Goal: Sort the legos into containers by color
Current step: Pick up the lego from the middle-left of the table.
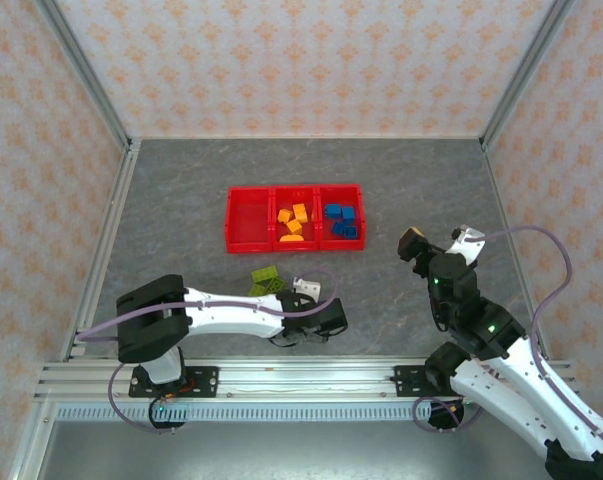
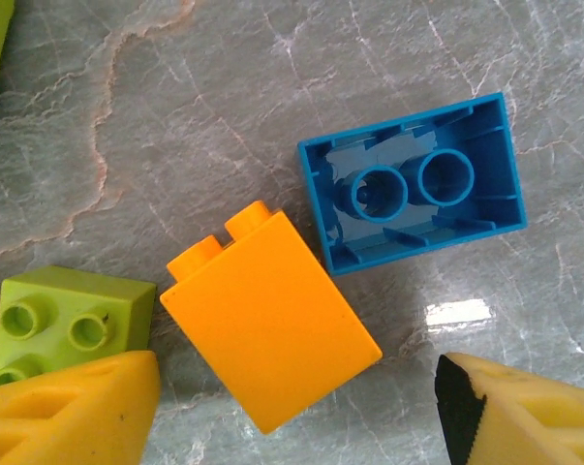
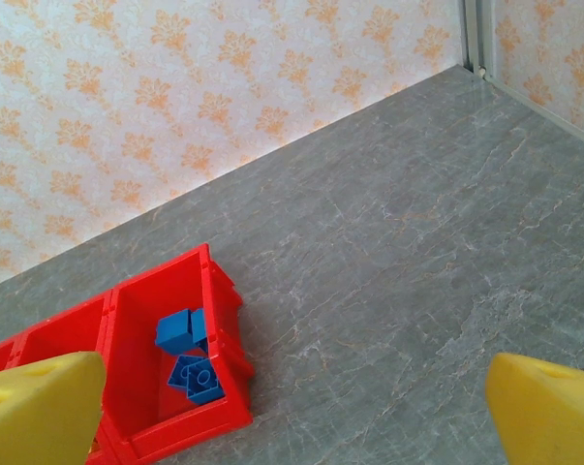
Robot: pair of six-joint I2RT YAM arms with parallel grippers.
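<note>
Left gripper [image 2: 293, 380]: jaws apart, clamped on nothing. Yellow moulded fingers [image 2: 69, 407], ribbed, close above the table [image 2: 175, 116], a glossy grey sheet with pale marble-like veins.

Loose legos, left wrist view, left to right:
- Lime-green brick [image 2: 59, 320]: round studs up, partly covered by the left finger.
- Orange brick [image 2: 267, 329]: smooth flat face up, two studs pointing up-left, in the gap between the fingers, clear of both.
- Blue brick [image 2: 413, 184]: upside down, hollow, two round tubes and thin ribs inside; lower corner just beside or touching the orange brick, not possible to tell which.

Top view: more lime-green bricks [image 1: 266, 280] on the table between the left arm and the tray.

Tray [image 1: 249, 222]: shallow bright red plastic, three square compartments in a row, thin dividing walls. Orange legos [image 1: 293, 222] in the middle compartment, blue legos [image 1: 342, 222] in the right one.

Right gripper [image 3: 292, 412]: jaws wide apart, nothing between, raised well right of the tray.

Open table right of and behind the tray, bounded by aluminium frame rails [image 1: 101, 230] and patterned walls [image 1: 301, 60].
</note>
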